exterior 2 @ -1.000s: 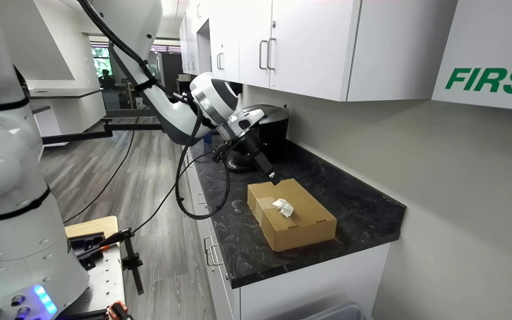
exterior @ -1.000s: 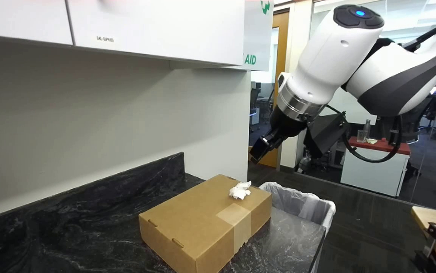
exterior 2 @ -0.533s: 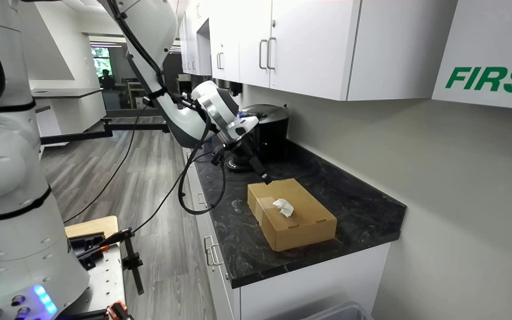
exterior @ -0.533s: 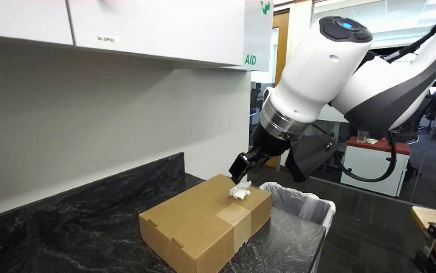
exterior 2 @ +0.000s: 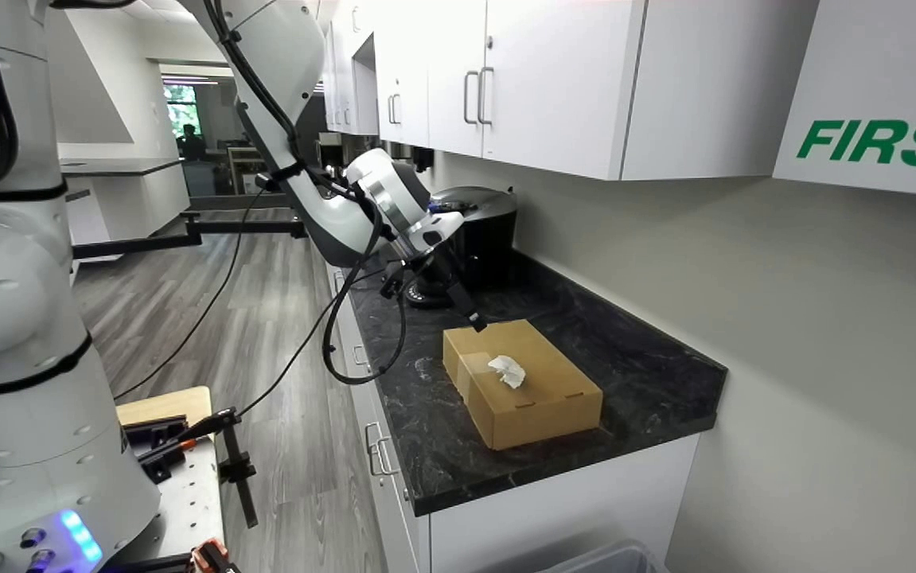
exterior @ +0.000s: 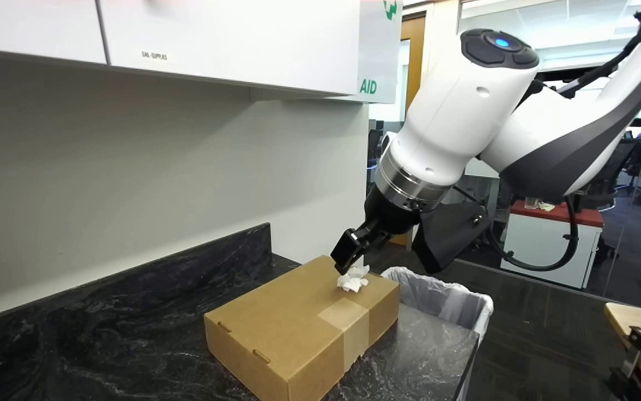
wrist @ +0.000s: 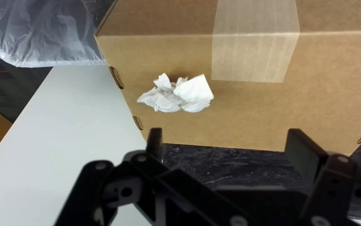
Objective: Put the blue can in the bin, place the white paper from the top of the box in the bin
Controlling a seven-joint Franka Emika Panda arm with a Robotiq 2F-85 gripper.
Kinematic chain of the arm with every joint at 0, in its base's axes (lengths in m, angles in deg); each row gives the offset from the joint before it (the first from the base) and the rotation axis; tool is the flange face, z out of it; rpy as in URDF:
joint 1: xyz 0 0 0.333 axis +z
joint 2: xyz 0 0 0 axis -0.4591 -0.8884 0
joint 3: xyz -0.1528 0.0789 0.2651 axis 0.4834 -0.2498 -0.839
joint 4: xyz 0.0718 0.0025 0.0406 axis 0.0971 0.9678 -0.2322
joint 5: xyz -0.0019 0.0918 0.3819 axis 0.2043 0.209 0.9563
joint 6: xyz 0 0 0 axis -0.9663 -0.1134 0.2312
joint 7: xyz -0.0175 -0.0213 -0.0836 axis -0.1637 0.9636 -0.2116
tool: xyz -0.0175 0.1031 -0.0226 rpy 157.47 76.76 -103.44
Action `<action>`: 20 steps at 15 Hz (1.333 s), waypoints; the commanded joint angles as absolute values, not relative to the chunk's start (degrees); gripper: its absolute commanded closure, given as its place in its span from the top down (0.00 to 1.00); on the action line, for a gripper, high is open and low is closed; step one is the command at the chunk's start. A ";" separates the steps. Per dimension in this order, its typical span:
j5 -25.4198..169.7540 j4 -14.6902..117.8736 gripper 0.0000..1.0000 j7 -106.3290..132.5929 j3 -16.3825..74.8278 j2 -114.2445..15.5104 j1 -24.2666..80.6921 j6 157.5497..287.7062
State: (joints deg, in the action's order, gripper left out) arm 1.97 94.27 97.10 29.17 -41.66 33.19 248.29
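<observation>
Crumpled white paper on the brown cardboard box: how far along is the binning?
Done: possibly the blue can; none is discernible, but the bottom of the translucent-bag-lined bin is hidden.
In hand: the open black gripper, holding nothing, hovers near the rectangular brown cardboard box.
Left: the crumpled white paper lies on top, needing pickup and binning.

White wall cabinets [exterior 2: 553, 87] are hanging above the counter [exterior 2: 450, 454]; gray plank flooring [exterior 2: 267, 318] is stretching below its front edge.
</observation>
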 commanded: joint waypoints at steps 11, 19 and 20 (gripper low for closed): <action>3.25 94.44 1.00 98.38 30.51 -44.34 31.06 254.59; -0.73 95.08 1.00 99.20 34.35 -43.92 28.14 263.87; -1.18 95.21 1.00 99.00 34.82 -44.07 27.86 265.59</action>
State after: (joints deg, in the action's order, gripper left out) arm 1.66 94.37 97.22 33.53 -44.28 29.16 260.19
